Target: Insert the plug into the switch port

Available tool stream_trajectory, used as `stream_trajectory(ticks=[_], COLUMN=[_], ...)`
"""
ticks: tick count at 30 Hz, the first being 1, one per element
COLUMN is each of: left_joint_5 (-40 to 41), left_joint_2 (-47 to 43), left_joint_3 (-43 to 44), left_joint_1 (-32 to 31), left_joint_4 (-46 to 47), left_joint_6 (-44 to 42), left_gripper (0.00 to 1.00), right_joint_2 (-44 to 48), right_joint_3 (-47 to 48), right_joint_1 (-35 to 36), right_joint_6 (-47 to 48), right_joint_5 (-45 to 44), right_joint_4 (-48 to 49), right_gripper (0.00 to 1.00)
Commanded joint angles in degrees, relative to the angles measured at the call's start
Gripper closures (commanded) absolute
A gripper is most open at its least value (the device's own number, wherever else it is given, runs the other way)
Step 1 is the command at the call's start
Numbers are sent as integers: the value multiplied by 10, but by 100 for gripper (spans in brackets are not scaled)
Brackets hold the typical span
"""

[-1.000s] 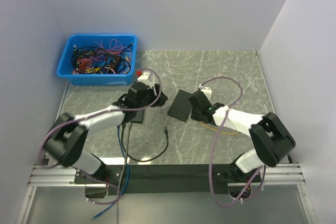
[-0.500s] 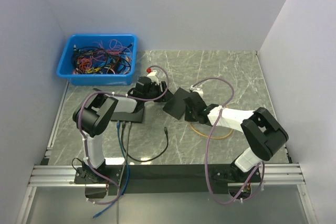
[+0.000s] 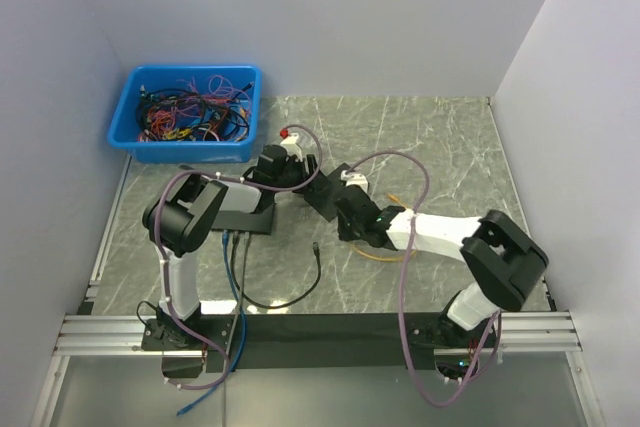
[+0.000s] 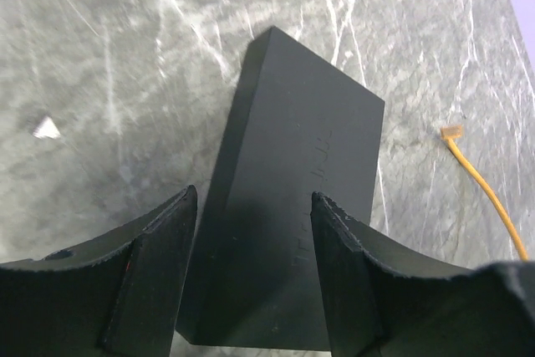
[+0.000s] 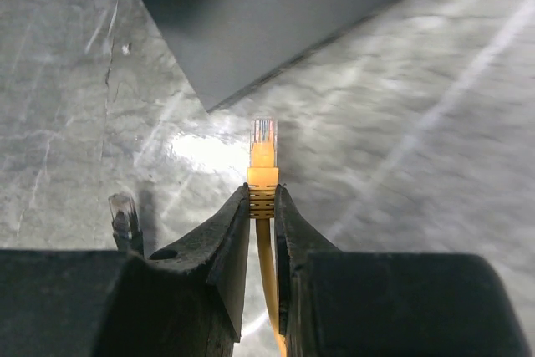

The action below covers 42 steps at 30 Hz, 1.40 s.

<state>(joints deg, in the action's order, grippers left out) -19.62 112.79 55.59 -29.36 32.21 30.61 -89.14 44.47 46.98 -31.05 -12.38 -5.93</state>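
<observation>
The switch is a flat black box (image 3: 328, 190) in the middle of the table. My left gripper (image 3: 303, 177) is open, and in the left wrist view (image 4: 254, 206) its jaws stand on either side over the near end of the switch (image 4: 297, 165). My right gripper (image 3: 347, 217) is shut on the orange plug (image 5: 263, 155) of an orange cable (image 3: 388, 253). The plug points forward, just short of a corner of the switch (image 5: 276, 6) and apart from it. No port shows in any view.
A blue bin (image 3: 187, 112) full of tangled cables stands at the back left. A black cable (image 3: 300, 285) and a blue cable (image 3: 233, 277) lie near the left arm's base. A black plug (image 5: 124, 211) lies left of my right fingers. The orange cable's other plug (image 4: 452, 132) lies right of the switch.
My right gripper has moved left along the switch's near side with the orange plug. My left arm swung round a second ago and has since come down to the switch.
</observation>
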Motion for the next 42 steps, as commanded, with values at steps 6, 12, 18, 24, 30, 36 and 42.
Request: stream_trajectory(ticks=[6,12,18,24,30,36,42], left_joint_5=[-46,-60,-73,-83,-102,-122,-154], left_joint_2=[30,45,60,71,89,96,112], left_joint_3=[16,25,32,41,70,90,88], left_joint_1=[12,13,13,13,13,13,12], left_joint_4=[68,83,90,88,68,43,39], left_joint_6=[-19,-20,-21,-27,-32,-32,-35], left_gripper=[38,39,39,39,39,38,40], right_joint_2=[94,44,8,-6,-32,-68,-91], right_joint_3=[-22,-8,-2,4,18,51,77], right_joint_1=[-11,-17,-20,-22,-24,-29,-28], right_joint_6=[5,12,13,12,5,-12,-10], right_joint_5=[-74,-57,-48,-52,-55,-72,-38], right_joint_4=[-34,-20,2,21,34,23,34], right_gripper=[100,100,100,100,100,100,100])
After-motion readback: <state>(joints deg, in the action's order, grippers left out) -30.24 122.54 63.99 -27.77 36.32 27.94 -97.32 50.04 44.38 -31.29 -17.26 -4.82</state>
